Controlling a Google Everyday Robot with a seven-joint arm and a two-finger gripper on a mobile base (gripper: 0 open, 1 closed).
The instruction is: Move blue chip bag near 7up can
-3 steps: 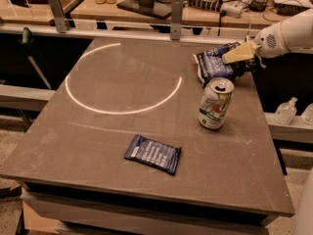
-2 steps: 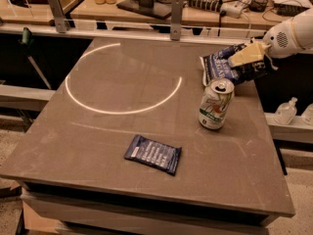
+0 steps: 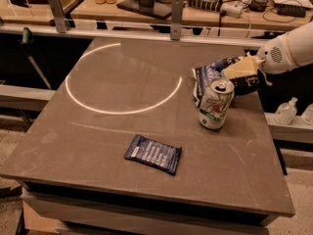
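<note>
1. The gripper [image 3: 240,67] sits over the surface's [image 3: 98,141] 2 o'clock corner, its fingers slightly open on the top of the blue chip bag [image 3: 208,77].
2. The white arm [image 3: 293,50] reaches in from 3 o'clock.
3. One bag lies just behind the one 7up can [image 3: 215,103], at its 1 o'clock.
4. One flat blue packet [image 3: 153,153] lies at the can's 7 o'clock.

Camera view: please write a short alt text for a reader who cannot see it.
Near the right edge of the table, the gripper holds the blue chip bag just behind the upright 7up can. A flat dark-blue packet lies nearer the front, apart from both.
</note>
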